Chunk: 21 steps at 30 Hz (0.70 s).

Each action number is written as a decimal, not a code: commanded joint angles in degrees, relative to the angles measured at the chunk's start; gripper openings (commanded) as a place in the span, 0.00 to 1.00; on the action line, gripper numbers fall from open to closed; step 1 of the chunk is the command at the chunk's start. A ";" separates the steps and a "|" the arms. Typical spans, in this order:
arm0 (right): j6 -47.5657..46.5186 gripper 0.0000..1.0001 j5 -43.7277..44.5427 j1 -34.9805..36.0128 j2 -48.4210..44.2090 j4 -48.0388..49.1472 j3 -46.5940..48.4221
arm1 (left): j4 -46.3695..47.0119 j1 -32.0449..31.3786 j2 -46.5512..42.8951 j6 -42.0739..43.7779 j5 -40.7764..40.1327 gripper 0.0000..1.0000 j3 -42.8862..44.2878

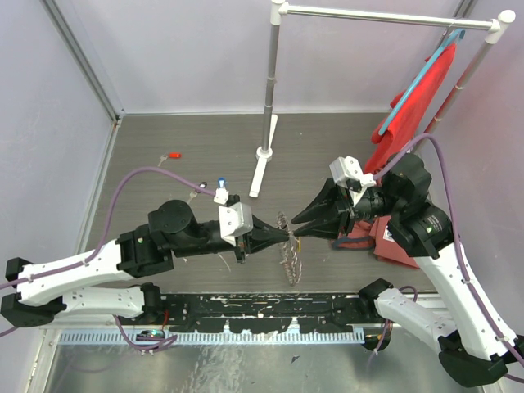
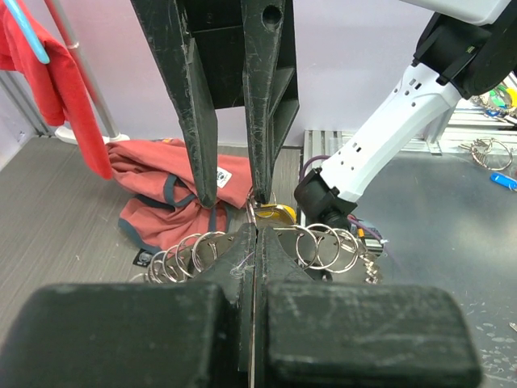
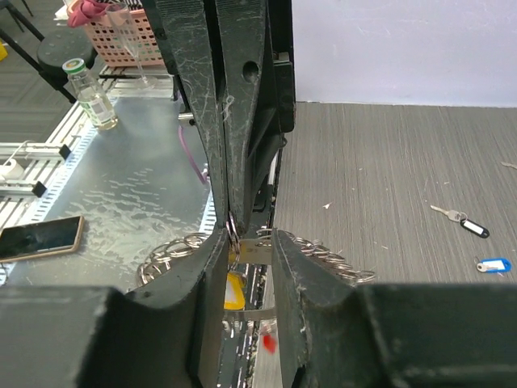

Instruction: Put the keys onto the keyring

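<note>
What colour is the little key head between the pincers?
Yellow plastic key head, clearest in the right wrist view.

The thin grey metal keyring (image 2: 323,245), fringed with silvery wire loops, gleams polished. The black plastic fingers (image 2: 271,97) of the right gripper (image 2: 233,198) above it are matt and scratched. Beside the keyring, a yellow plastic key head (image 2: 275,214) looks glossy; behind the keyring lies matt red cloth (image 2: 161,174).

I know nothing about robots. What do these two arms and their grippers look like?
The left arm and right arm match: smooth white shells on the long links, bulky black joints, a thin purple cable looping along each. The left gripper and right gripper are black, each with two long, scuffed fingers tapering to a point, ahead of a small white camera block.
</note>
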 commanded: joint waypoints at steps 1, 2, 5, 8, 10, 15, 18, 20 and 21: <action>0.88 0.33 -0.99 0.27 -0.09 2.20 0.26 | 4.88 -0.23 0.10 0.03 1.13 0.00 2.40; 0.92 0.33 -0.99 0.27 -0.15 2.15 0.24 | 4.98 -0.26 0.13 0.05 1.13 0.00 2.42; 0.73 0.32 -1.05 0.27 -0.17 2.01 0.05 | 5.16 -0.24 0.19 0.03 1.13 0.00 2.45; 0.51 0.32 -1.31 0.36 -0.17 1.71 -0.07 | 5.41 -0.22 0.15 0.11 0.89 0.00 2.41; 0.21 0.33 -1.37 0.36 -0.08 1.40 -0.20 | 5.67 -0.23 0.04 0.18 0.70 0.00 2.36; -0.30 0.37 -1.41 0.42 0.09 0.79 -0.10 | 6.14 -0.26 -0.18 0.20 0.35 0.00 2.10; -0.39 0.36 -1.50 0.40 0.20 0.68 -0.14 | 6.17 -0.21 -0.18 0.20 0.27 0.00 1.94; -0.48 0.31 -1.57 0.44 0.27 0.60 -0.09 | 6.18 -0.26 -0.22 0.20 0.21 0.00 2.00; -0.56 0.30 -1.60 0.49 0.30 0.49 -0.01 | 6.17 -0.28 -0.18 0.24 0.18 0.00 1.86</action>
